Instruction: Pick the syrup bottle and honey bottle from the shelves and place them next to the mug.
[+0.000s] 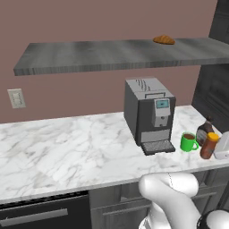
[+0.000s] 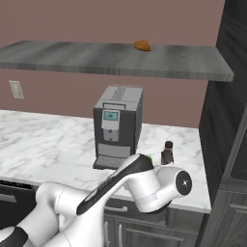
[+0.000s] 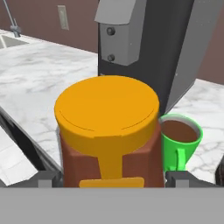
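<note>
Honey bottle (image 3: 108,131) between spread jaws, hand view | syrup bottle (image 1: 205,130) behind, left base view | mug (image 1: 188,142) beside

At the lower right of the left base view we see a bright green mug (image 1: 188,142) of dark brown liquid, an amber-orange honey bottle (image 1: 209,146) with a yellow-orange cap, and a dark brown syrup bottle (image 1: 204,130). We find the counter (image 1: 67,152) white marble veined grey, the shelf (image 1: 112,54) grey wood-grain across the top, bearing a golden-brown pastry (image 1: 164,40). We see a grey coffee machine (image 1: 149,114) with a pale blue screen before a dusky rose-brown wall (image 1: 67,22).
</note>
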Robot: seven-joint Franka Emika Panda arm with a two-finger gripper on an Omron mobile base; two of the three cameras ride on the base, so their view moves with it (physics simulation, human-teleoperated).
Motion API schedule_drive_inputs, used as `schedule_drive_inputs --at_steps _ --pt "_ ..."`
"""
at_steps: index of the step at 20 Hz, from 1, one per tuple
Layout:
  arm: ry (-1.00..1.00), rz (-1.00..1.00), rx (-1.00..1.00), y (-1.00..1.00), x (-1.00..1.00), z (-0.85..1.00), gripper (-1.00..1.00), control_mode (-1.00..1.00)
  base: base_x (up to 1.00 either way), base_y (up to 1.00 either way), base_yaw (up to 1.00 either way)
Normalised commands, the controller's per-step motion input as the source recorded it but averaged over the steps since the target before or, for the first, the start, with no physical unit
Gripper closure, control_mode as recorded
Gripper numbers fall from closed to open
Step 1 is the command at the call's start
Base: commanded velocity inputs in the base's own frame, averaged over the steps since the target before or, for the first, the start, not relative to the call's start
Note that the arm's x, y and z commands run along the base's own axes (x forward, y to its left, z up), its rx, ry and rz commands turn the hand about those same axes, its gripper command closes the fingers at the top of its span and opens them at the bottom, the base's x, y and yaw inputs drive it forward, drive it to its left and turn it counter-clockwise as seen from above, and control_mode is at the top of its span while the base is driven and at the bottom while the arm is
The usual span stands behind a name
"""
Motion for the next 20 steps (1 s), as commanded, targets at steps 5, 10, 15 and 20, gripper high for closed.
schedule_drive_inputs --at_steps 5,10,15,20 --pt "0.00 0.00 0.00 -0.14 -0.02 -0.01 1.00 -1.00 0.00 0.00 0.00" --pt "0.00 0.00 0.00 -0.37 0.10 -0.07 1.00 -1.00 0.00 0.00 0.00" --pt "0.00 0.00 0.00 -0.22 0.07 -0.06 1.00 -1.00 0.00 0.00 0.00" --pt "0.00 0.00 0.00 -0.01 0.15 -0.21 1.00 -1.00 0.00 0.00 0.00"
